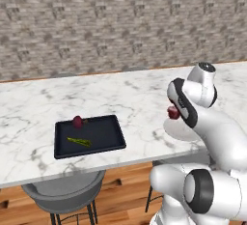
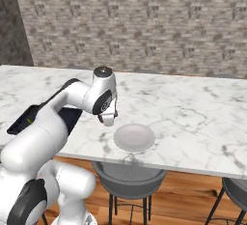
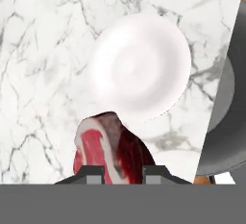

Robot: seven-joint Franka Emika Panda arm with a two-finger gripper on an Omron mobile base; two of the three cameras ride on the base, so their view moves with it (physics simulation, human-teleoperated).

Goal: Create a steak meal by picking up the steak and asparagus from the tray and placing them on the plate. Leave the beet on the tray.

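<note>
While the steak (image 3: 108, 151) is clamped between the two tips of the pincer (image 3: 124, 172), closed on the meat, it hangs above the counter (image 1: 120, 98) just short of the plate (image 3: 139, 69), which lies at upper centre of the hand view. The carry height appears chosen to clear the plate rim. In the left base view the tray (image 1: 108, 139) sits at lower left, well apart from the plate, with the asparagus (image 1: 79, 142) and the beet (image 1: 77, 121) on it.

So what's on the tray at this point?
On the tray lie the beet and the asparagus. The steak is off it, held in the gripper near the plate.
</note>
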